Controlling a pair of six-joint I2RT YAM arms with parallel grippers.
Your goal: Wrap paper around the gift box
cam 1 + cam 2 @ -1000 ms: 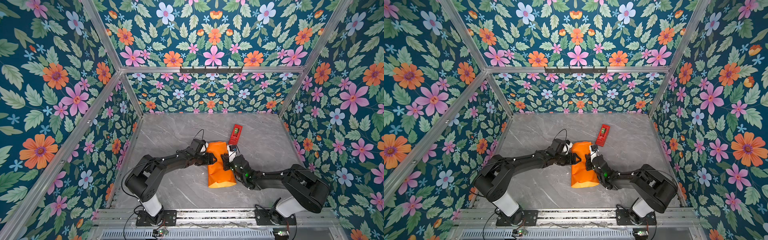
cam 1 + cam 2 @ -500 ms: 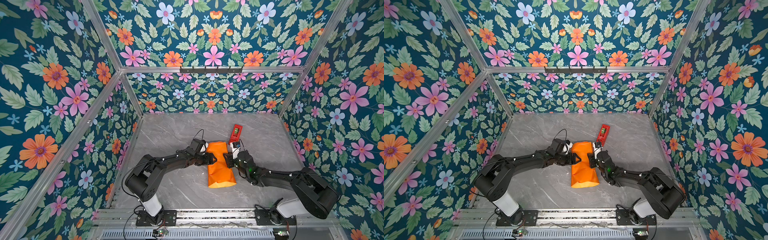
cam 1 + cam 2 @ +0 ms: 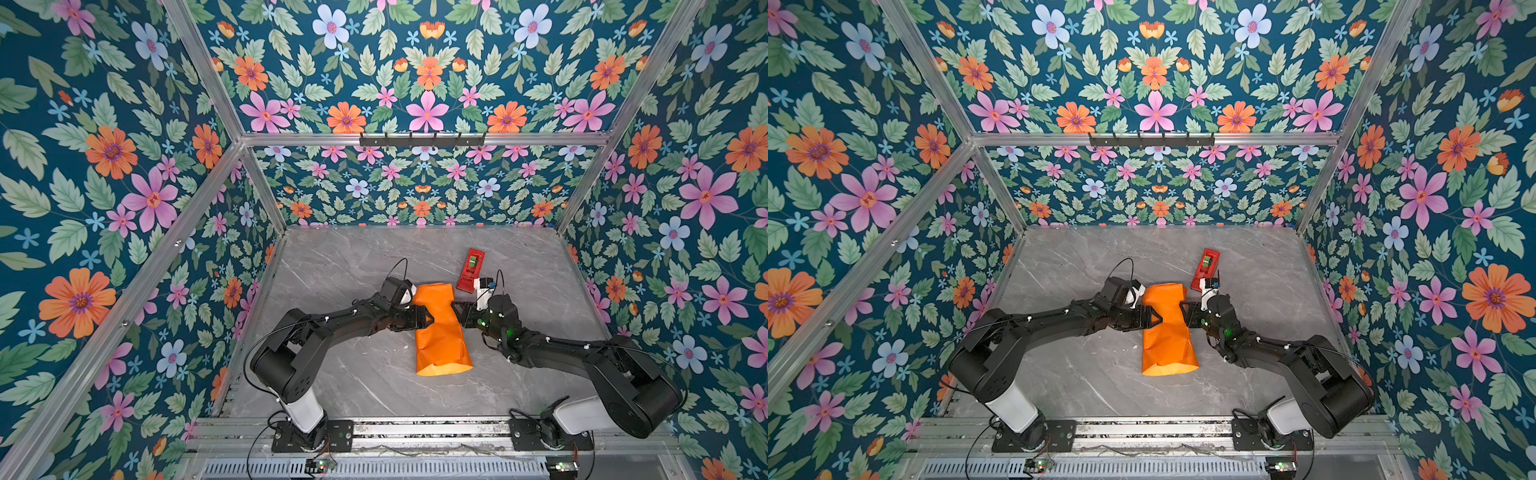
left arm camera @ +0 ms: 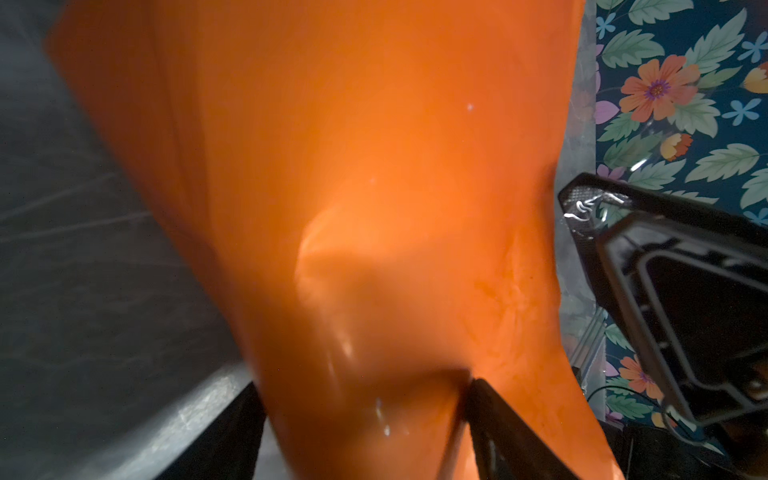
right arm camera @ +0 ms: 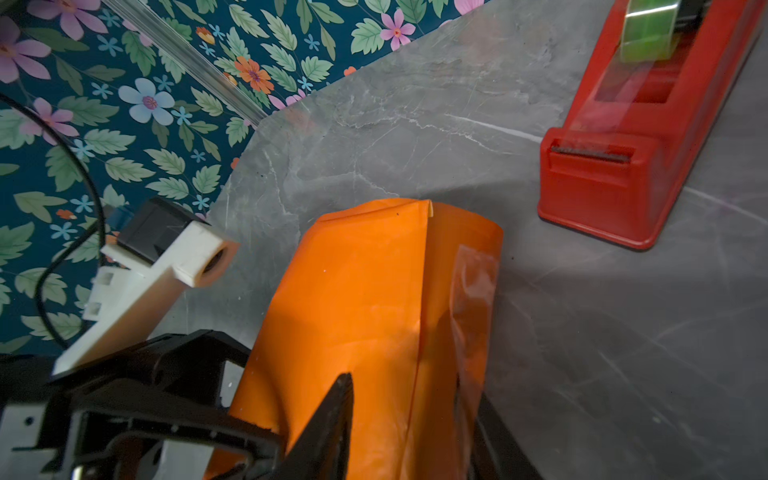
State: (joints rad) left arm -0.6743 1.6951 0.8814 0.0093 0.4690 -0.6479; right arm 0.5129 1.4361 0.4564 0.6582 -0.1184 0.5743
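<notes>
Seam closing appears in hand. The paper (image 3: pixel 441 336), rolled, gift box not visible, lies on the table (image 3: pixel 353 266) between the arms. Left gripper (image 3: pixel 428 320) straddles it, grip indeterminate; right gripper (image 3: pixel 456 309) jaws stand apart. Next, probably: fetch tape for the seam.

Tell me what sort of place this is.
Probably a robot test booth, not a home: floral panels in an aluminium frame enclose a marble-look table; the left arm and right arm are bolted to a front rail.

Black jointed arms (image 3: pixel 345 320), white bases (image 3: pixel 305 409)
</notes>
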